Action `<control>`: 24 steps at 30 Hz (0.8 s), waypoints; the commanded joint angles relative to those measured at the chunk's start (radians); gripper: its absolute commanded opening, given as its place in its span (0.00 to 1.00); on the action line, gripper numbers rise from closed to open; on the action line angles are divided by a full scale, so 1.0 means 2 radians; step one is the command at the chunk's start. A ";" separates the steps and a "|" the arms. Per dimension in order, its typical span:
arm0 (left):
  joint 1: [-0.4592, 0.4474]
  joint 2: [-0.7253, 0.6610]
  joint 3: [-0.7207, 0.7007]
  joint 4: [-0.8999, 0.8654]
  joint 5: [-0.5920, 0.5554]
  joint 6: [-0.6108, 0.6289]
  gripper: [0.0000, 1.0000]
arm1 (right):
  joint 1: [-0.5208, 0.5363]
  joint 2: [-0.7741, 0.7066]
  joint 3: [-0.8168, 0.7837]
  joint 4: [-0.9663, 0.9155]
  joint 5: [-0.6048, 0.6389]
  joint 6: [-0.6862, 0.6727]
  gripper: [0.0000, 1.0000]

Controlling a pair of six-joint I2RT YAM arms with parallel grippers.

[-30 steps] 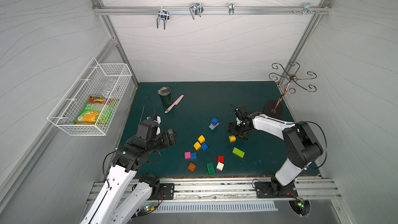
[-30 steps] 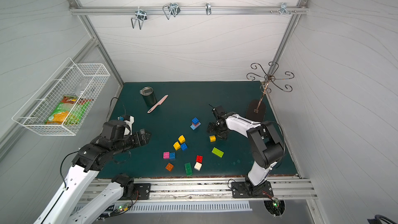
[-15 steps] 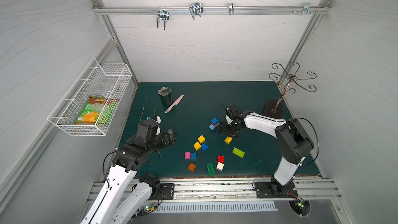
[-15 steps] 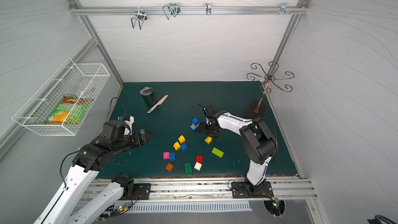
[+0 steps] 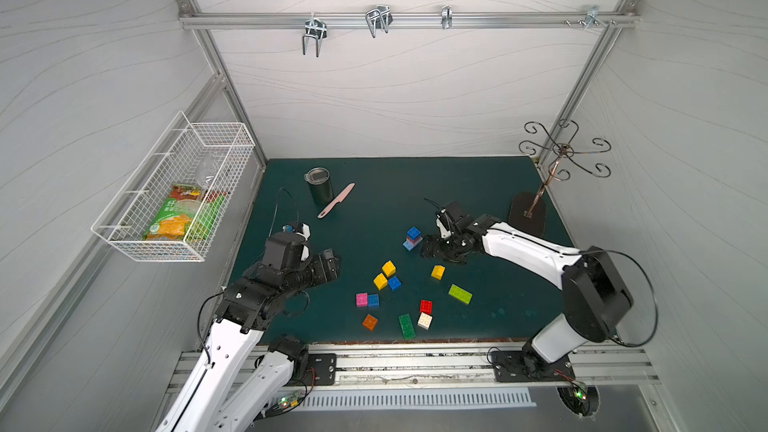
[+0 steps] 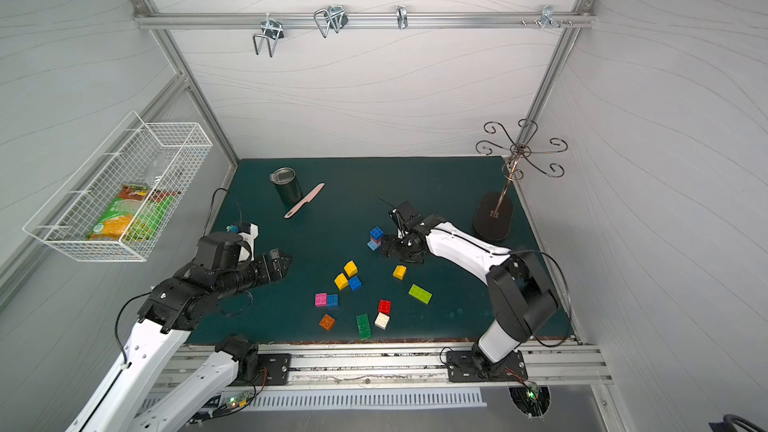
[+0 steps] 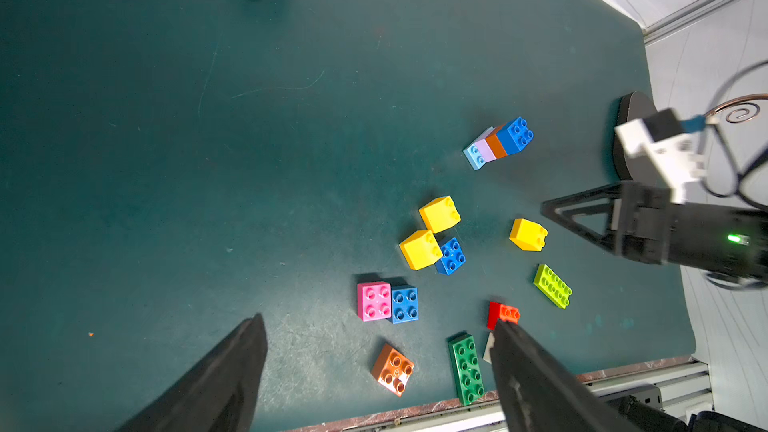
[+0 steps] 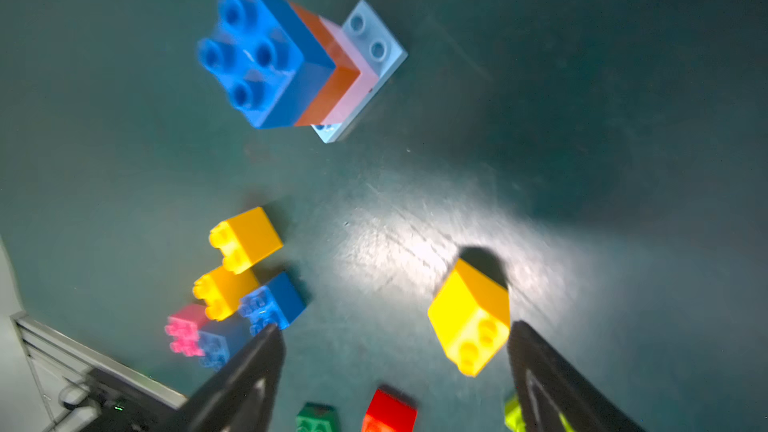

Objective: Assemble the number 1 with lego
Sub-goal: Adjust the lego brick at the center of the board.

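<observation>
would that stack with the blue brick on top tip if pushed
Likely rigid and light: the stack is small studded plastic. Three squares high on a longer light blue base, so a high push might tip it.

**Top views:** you look steeply down from high above the front rail toward the back wall, far enough to take in the whole dark green matted surface (image 5: 478, 184) and both arms. Both top views show nearly the same scene.

**Left wrist view:** you look from a moderate height past the left arm's black fingers (image 7: 224, 376) across that surface.

**Right wrist view:** you sit close above it, behind the right arm's black fingers (image 8: 241, 384), and the picture is slightly blurred.

All four views share the blue-topped stack of studded plastic bricks (image 8: 286, 64).
</observation>
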 commanded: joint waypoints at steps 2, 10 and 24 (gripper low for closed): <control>-0.002 -0.005 0.006 0.008 0.001 -0.001 0.90 | 0.006 -0.004 0.002 -0.086 0.045 0.054 0.97; -0.004 -0.013 0.005 0.007 -0.001 -0.001 0.90 | -0.007 0.035 0.052 -0.046 0.038 0.016 0.96; -0.007 0.000 0.006 0.006 -0.005 -0.001 0.90 | -0.093 0.232 0.263 -0.031 -0.081 -0.057 0.03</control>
